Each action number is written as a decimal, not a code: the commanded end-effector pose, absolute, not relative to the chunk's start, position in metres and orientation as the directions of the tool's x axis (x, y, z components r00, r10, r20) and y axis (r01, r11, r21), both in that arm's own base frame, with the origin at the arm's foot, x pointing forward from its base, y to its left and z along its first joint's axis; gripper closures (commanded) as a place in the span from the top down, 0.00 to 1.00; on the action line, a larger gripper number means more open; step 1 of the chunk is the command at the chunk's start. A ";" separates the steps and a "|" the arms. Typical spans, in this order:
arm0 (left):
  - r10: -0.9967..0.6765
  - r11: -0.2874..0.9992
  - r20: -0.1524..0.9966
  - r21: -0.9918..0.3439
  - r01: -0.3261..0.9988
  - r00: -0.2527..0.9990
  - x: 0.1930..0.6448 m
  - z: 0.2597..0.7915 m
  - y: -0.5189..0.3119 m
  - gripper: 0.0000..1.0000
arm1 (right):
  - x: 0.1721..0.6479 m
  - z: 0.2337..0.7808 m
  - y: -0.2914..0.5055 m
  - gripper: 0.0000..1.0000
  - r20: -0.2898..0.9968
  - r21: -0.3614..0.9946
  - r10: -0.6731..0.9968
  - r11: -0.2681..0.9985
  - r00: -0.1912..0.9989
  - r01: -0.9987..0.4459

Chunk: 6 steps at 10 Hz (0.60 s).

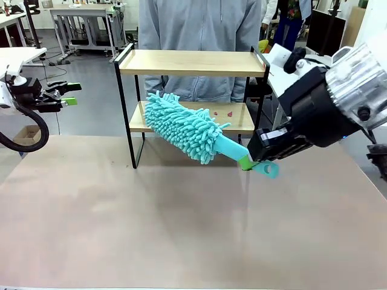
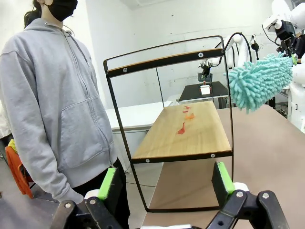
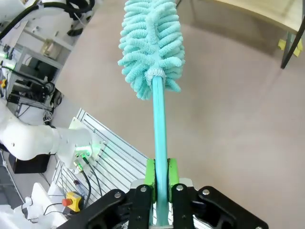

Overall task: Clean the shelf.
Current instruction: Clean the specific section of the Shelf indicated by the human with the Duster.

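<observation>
Shelf (image 1: 193, 62) stands at the table's (image 1: 181, 229) far edge before the person (image 1: 199, 24), small red scraps (image 1: 231, 113) on its lower board. The right gripper (image 1: 247, 162) clamps the thin handle (image 1: 230, 148) of the teal duster (image 1: 181, 128), so a hard sweep may, I think, twist the handle or push the light rack, since the left gripper (image 1: 71, 93), jaws wide, steadies nothing.

floor (image 1: 91, 96): grey | workbenches (image 1: 84, 11): white, far left | wall (image 2: 167, 24): white | table (image 1: 181, 235): beige

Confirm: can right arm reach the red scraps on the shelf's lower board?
Likely yes: right gripper grips the duster, head beside the shelf's open front, nothing between it and the scraps.
</observation>
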<state>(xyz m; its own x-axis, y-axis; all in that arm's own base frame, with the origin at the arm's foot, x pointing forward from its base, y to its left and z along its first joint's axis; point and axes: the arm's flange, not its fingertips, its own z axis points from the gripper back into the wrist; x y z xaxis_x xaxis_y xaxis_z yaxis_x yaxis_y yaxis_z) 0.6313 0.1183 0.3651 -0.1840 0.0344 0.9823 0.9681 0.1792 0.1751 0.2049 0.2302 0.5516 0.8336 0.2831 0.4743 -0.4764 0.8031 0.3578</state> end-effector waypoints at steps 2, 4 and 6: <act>0.028 0.172 0.983 0.176 0.969 -0.183 0.629 0.367 0.118 1.00 | 0.205 0.552 0.230 0.13 0.474 0.358 0.283 0.803 0.834 -0.476; 0.028 0.172 0.983 0.176 0.969 -0.183 0.629 0.367 0.118 1.00 | 0.237 0.540 0.289 0.13 0.519 0.307 0.198 0.864 0.831 -0.398; 0.028 0.172 0.983 0.176 0.969 -0.183 0.629 0.367 0.118 1.00 | 0.262 0.530 0.325 0.13 0.551 0.293 0.155 0.884 0.820 -0.364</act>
<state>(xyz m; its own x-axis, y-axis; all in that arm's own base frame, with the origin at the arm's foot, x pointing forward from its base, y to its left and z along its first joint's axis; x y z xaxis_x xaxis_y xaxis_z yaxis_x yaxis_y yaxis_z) 0.6313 0.1183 0.3650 -0.1839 0.0344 0.9823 0.9681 0.1792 0.1749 0.2388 0.2986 0.5266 0.8205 0.2123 0.5307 -0.4208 0.8527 0.3095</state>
